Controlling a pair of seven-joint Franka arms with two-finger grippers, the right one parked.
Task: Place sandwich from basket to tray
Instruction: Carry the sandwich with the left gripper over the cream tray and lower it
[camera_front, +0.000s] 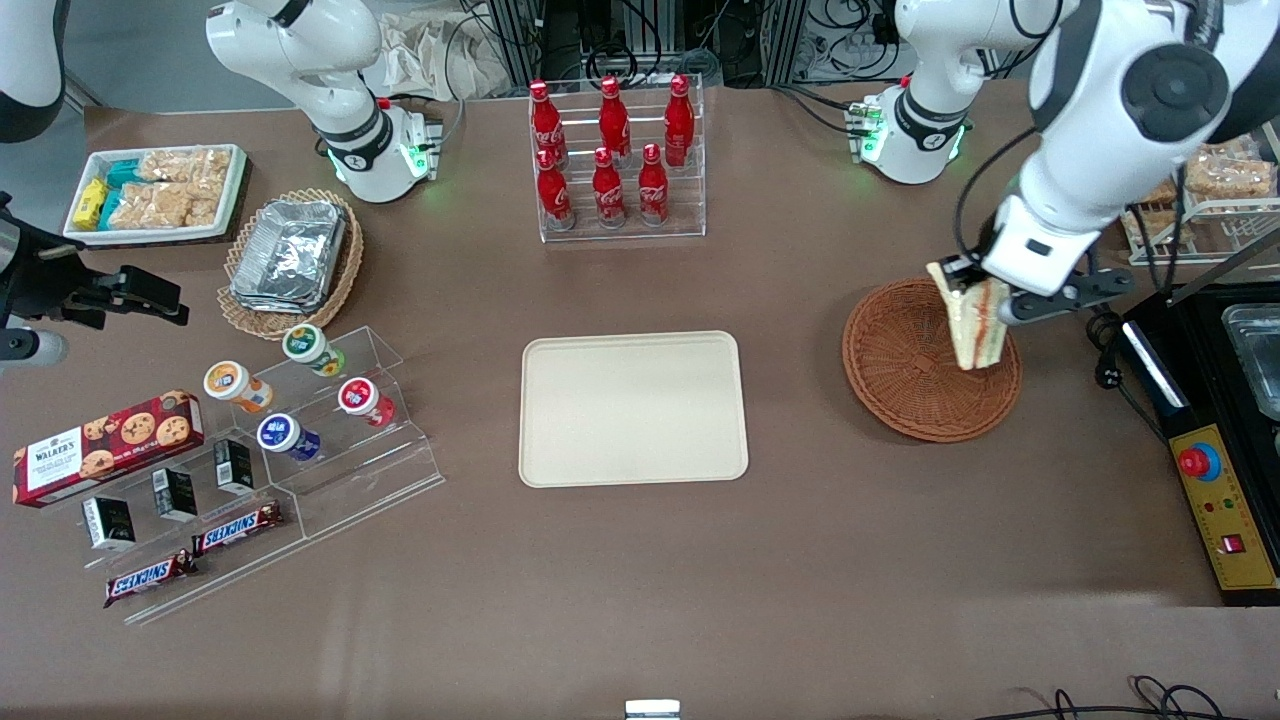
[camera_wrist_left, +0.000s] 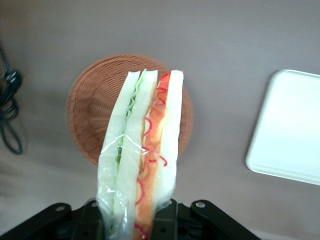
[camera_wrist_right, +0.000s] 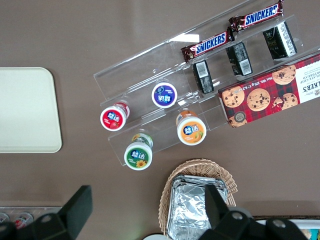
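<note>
One sandwich (camera_front: 972, 325) is hanging pinched between the fingers of the end effector (camera_front: 975, 283), which are pressing its wrapped top edge while its wedge points down. Directly below the end effector, the basket (camera_front: 905, 370) is sitting on the bench (camera_front: 640, 600), not touching the sandwich. Well off to the side of the end effector, toward the parked arm's end, the tray (camera_front: 633, 408) is lying flat.

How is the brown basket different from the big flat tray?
The basket is round, woven and reddish-brown; the tray is rectangular, smooth and cream. The gripper holds the sandwich above the basket, while nothing hangs over the tray. Both sit on the table with nothing in them.
</note>
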